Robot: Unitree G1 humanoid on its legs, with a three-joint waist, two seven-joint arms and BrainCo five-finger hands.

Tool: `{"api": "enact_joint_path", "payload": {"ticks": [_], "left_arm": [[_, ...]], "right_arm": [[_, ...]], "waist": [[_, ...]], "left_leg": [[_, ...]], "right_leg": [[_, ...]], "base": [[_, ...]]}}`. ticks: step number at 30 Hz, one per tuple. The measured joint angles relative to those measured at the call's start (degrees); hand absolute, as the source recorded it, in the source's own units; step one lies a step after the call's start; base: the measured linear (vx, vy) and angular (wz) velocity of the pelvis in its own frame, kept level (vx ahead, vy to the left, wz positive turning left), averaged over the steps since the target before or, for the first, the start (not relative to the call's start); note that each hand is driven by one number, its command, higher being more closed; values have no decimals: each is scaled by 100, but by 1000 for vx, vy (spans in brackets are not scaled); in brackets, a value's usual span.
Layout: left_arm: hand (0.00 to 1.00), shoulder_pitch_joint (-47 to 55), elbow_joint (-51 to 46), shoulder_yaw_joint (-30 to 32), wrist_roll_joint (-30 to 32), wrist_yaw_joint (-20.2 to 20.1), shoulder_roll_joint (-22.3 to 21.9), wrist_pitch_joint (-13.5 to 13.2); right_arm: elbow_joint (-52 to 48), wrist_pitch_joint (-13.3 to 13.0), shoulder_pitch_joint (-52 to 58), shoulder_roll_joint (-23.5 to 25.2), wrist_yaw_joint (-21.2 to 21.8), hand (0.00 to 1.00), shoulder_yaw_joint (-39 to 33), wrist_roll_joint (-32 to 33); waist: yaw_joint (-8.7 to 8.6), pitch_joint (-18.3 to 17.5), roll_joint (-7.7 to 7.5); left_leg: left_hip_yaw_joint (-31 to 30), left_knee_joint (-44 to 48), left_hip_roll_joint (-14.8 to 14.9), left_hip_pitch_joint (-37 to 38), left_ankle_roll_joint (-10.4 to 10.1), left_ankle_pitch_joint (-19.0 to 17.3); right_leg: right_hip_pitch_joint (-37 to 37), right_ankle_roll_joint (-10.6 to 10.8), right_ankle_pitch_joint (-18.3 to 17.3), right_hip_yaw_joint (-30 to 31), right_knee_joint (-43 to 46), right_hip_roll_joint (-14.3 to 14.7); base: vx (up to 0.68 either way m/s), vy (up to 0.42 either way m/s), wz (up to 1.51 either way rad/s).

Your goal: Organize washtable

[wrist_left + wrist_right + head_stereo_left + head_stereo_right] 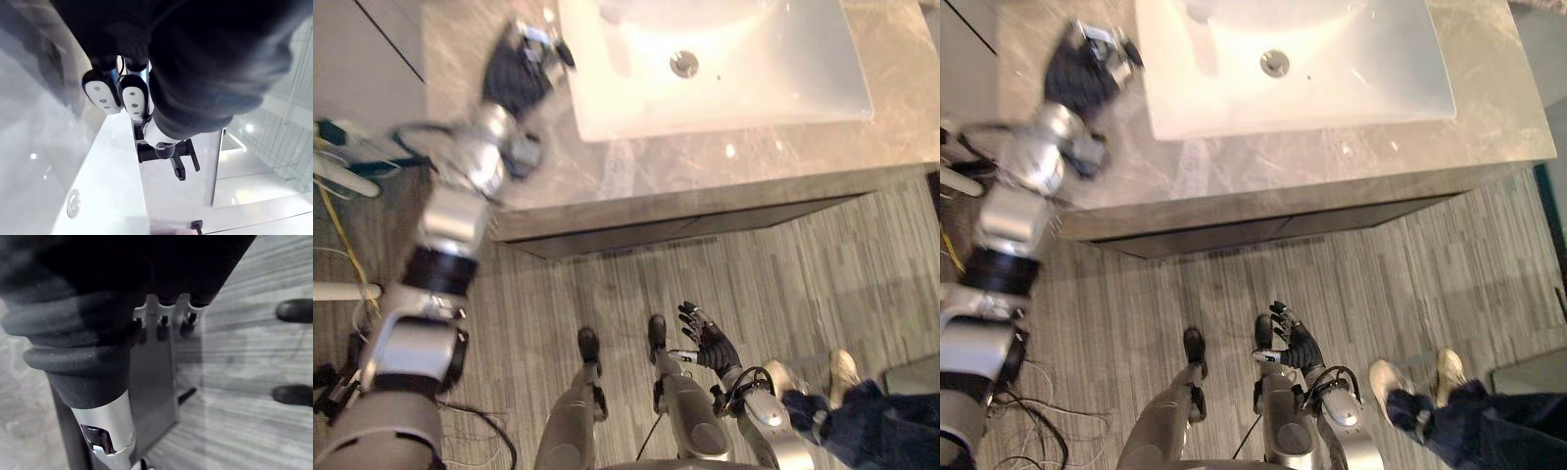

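Observation:
The grey marble washtable carries a white sink with a round drain. My left hand hovers over the counter just left of the sink's rim, its fingers curled with nothing visible between them. Past them in the left wrist view a black faucet stands at the back of the sink. My right hand hangs low over the wooden floor in front of the washtable, fingers spread and holding nothing.
A person's shoes and jeans-clad leg stand on the floor at the lower right. White tubes and a teal object lie on the floor left of the washtable. A dark recess runs under the counter's front edge.

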Motion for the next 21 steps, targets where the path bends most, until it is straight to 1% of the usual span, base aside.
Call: {"api": "enact_joint_path", "payload": {"ticks": [1,3,4,5,6,8,10,11,12,13,14,15,16,17,18,19,21], "left_arm": [[100,303,-116,79,-76,-4,-138,-2],[100,1473,-477,386,-416,-100,-614,14],[100,1757,-591,479,-475,-108,-709,16],[100,2289,-803,717,-523,-108,-886,18],[100,2551,-911,849,-527,-106,-970,17],[100,3423,-1164,1235,-633,-105,-1341,10],[100,4400,-1459,1483,-761,-180,-1845,9],[100,4932,-1541,1509,-810,-312,-2105,19],[100,5192,-1573,1498,-814,-368,-2213,20],[100,5668,-1573,1493,-820,-489,-2414,35],[100,5965,-1546,1478,-818,-599,-2543,76],[100,6162,-1389,1330,-818,-689,-2599,73],[100,6260,-974,1157,-817,-788,-2599,112],[0,6270,-594,1002,-806,-883,-2617,171],[0,6244,12,798,-798,-972,-2649,223],[0,6221,332,724,-766,-995,-2665,238],[0,5976,1640,368,-542,-1088,-2733,353]], "right_arm": [[21,0,-11,4,-6,0,-67,1],[255,7,-38,2,-36,0,-351,6],[325,7,-37,1,-40,0,-409,7],[442,23,-35,10,-45,0,-543,10],[501,25,-33,16,-50,0,-594,10],[628,38,79,87,-61,0,-753,10],[629,43,348,192,-36,0,-917,14],[629,45,554,230,6,0,-997,8],[634,45,658,246,8,0,-1025,8],[670,48,807,287,33,0,-1072,3],[714,49,882,317,98,0,-1111,-3],[794,47,925,328,131,0,-1142,-3],[939,48,965,328,138,0,-1165,-13],[1070,47,984,323,138,0,-1169,-58],[1286,48,952,325,140,0,-1169,-63],[1392,45,930,326,134,0,-1169,-65],[1975,35,755,326,92,0,-1169,-68]], "waist": [[39,-72,62],[210,-349,279],[248,-413,318],[277,-507,388],[287,-552,402],[390,-728,432],[476,-918,448],[537,-1063,451],[566,-1139,453],[590,-1254,446],[589,-1324,440],[591,-1349,446],[588,-1383,462],[592,-1450,466],[595,-1510,470],[593,-1529,473],[584,-1549,467]], "left_leg": [[-13,-34,-3,79,-1,-1],[-68,-141,-5,385,-27,-20],[-91,-165,-3,444,-33,-23],[-175,-194,-2,563,-37,-26],[-198,-195,-1,612,-49,-34],[-262,-209,7,782,-75,-60],[-326,-307,1,1002,-76,-67],[-341,-348,-2,1096,-96,-88],[-345,-387,-2,1145,-96,-89],[-366,-405,-7,1219,-89,-97],[-383,-405,-11,1248,-89,-99],[-405,-403,-12,1295,-89,-98],[-461,-395,-17,1347,-89,-98],[-490,-392,-18,1343,-89,-97],[-497,-389,-13,1345,-90,-98],[-497,-386,-9,1346,-91,-97],[-495,-367,13,1362,-99,-95]], "right_leg": [[71,9,-25,-11,0,0],[350,58,-132,-79,0,4],[411,56,-157,-107,0,7],[553,76,-207,-178,0,11],[613,97,-230,-216,0,9],[816,79,-291,-306,0,16],[977,101,-386,-369,0,16],[1072,102,-428,-424,0,14],[1112,101,-447,-441,0,14],[1194,114,-477,-474,0,11],[1233,125,-491,-489,0,6],[1300,127,-491,-519,-1,10],[1380,137,-498,-580,-1,7],[1392,147,-505,-610,-1,7],[1398,152,-508,-616,-2,8],[1400,153,-509,-615,-2,8],[1420,166,-518,-613,-4,15]], "base": [[111,-7,13],[120,-9,11],[110,-14,24],[79,-11,23],[79,-11,26],[41,-7,17],[28,-2,17],[31,4,16],[51,3,17],[45,1,12],[36,-1,13],[2,-5,16],[-12,-7,20],[-29,-8,17],[-30,-6,7],[-46,-8,0],[-65,-13,-2]]}}
